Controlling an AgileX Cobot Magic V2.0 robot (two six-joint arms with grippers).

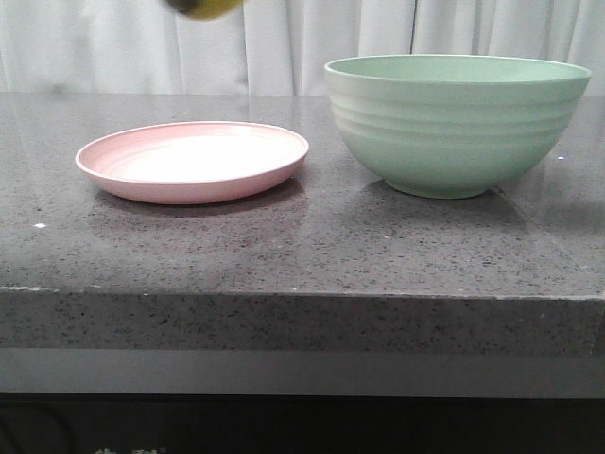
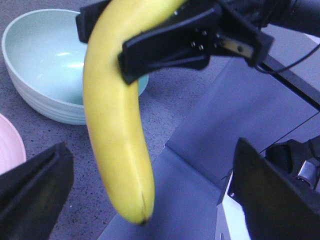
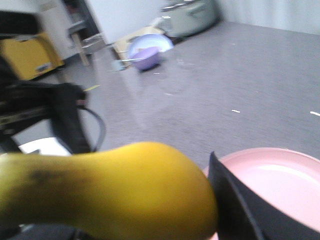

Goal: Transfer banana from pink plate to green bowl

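From the front, the shallow pale-pink plate (image 1: pixel 193 162) sits bare on the speckled grey desk (image 1: pixel 302 255), left of the ridged mint-green bowl (image 1: pixel 457 123). In the left wrist view, the left tool (image 2: pixel 145 200) is spread; above the plate, the right tool (image 2: pixel 150 40) pinches the curved yellow banana (image 2: pixel 117 125). The right wrist view shows the banana above the plate.
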